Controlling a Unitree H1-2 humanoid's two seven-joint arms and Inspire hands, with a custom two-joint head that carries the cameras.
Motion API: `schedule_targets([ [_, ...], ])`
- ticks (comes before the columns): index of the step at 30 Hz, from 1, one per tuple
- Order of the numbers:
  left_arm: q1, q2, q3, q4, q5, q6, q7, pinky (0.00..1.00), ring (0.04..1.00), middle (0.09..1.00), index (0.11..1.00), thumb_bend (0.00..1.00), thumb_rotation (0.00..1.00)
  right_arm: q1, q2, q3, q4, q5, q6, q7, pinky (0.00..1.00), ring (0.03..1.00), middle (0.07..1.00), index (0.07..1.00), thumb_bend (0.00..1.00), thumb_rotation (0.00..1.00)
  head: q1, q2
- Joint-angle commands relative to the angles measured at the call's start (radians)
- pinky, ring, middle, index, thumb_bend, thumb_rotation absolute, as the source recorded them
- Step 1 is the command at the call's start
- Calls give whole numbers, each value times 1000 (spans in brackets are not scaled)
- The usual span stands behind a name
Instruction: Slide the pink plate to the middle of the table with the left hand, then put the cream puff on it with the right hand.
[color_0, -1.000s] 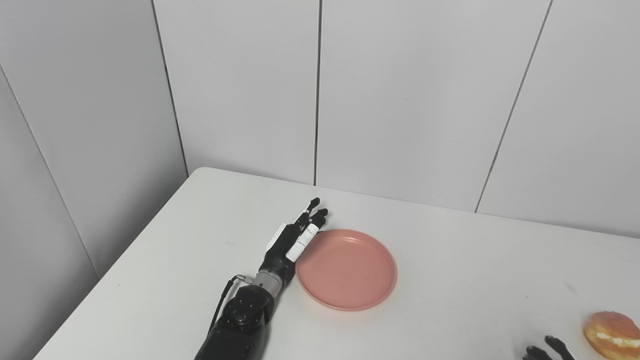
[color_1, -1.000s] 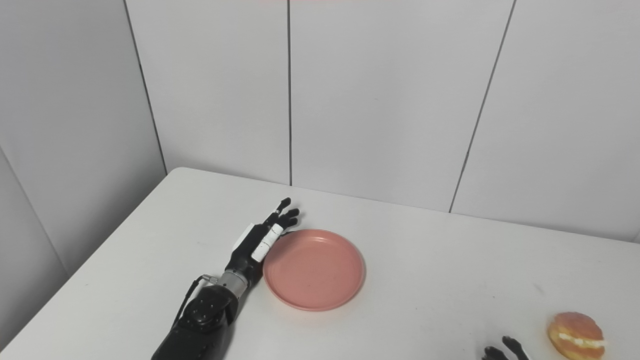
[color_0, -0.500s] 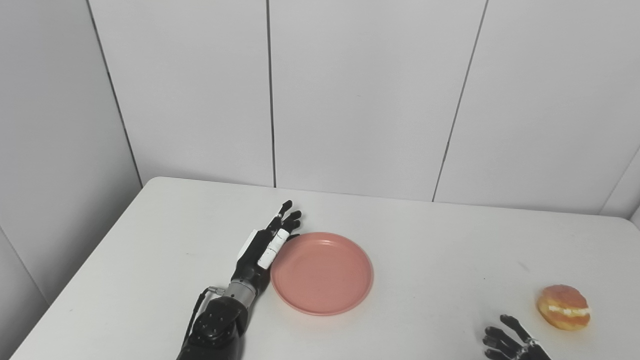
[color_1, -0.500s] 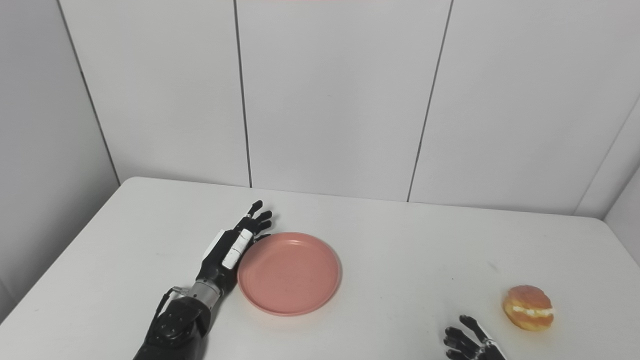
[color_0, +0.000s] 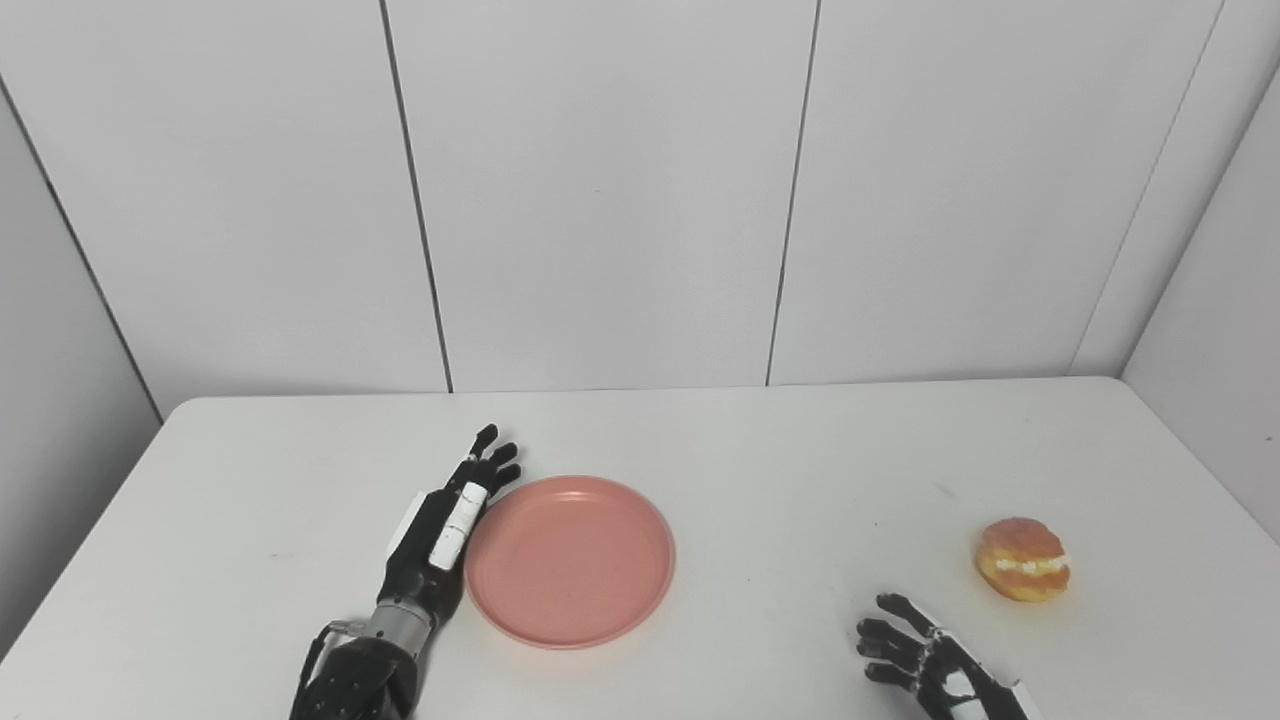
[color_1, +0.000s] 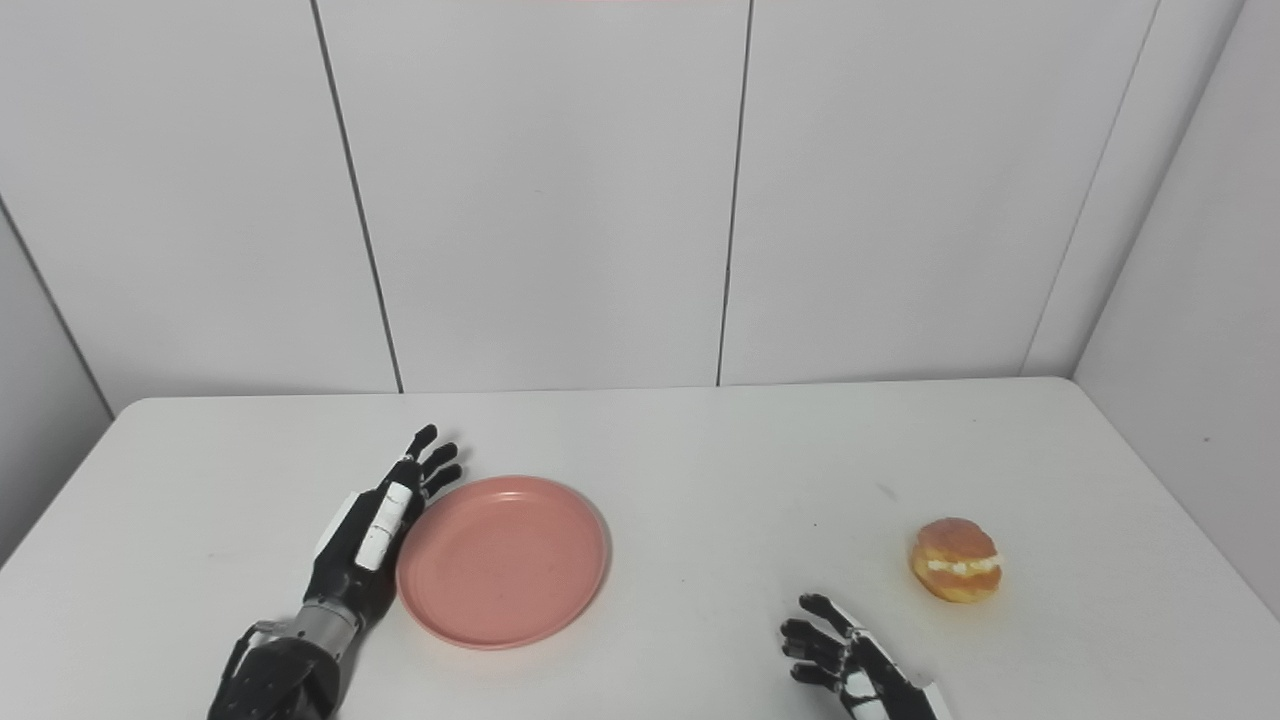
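Observation:
The pink plate (color_0: 568, 558) lies empty on the white table (color_0: 780, 470), left of centre. My left hand (color_0: 442, 525) is open and flat on the table, its side against the plate's left rim; it also shows in the right eye view (color_1: 372, 530). The cream puff (color_0: 1022, 559), golden with a white filling line, sits on the table at the right. My right hand (color_0: 925, 662) is open with fingers spread near the front edge, below and left of the puff, apart from it. It holds nothing.
Grey panelled walls close in the table at the back and on both sides. The table's right edge (color_0: 1195, 460) runs close to the side wall. Bare table lies between the plate and the puff.
The camera has swung right, so the whole picture shifted left and the right side of the table came into view. My right hand has come further up into the frame. The plate and left hand stay together.

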Motion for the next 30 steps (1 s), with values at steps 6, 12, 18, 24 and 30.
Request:
schedule_targets([
  [6, 60, -25, 3, -6, -34, 15, -18, 855, 929, 956, 1000, 961, 853, 30, 35, 53, 13, -38, 114, 5, 763, 789, 788, 852, 826, 1000, -36, 15],
  [12, 95, -58, 9, -39, -48, 31, -12, 872, 949, 965, 1000, 932, 859, 31, 44, 63, -6, -54, 128, -2, 761, 790, 787, 851, 818, 1000, -53, 29],
  [18, 121, -85, 15, -95, -39, 65, 13, 876, 962, 977, 1000, 942, 873, 25, 44, 74, -16, -58, 136, -8, 760, 792, 790, 852, 811, 1000, -70, 43],
  [24, 144, -104, 13, -145, -30, 97, 28, 870, 952, 974, 1000, 937, 866, 23, 43, 86, -24, -68, 146, -12, 758, 791, 791, 854, 825, 1000, -99, 46],
  [30, 150, -114, 5, -169, -19, 102, 29, 847, 941, 967, 1000, 955, 872, 17, 50, 104, -19, -86, 146, -22, 756, 789, 793, 856, 818, 1000, -153, 40],
])
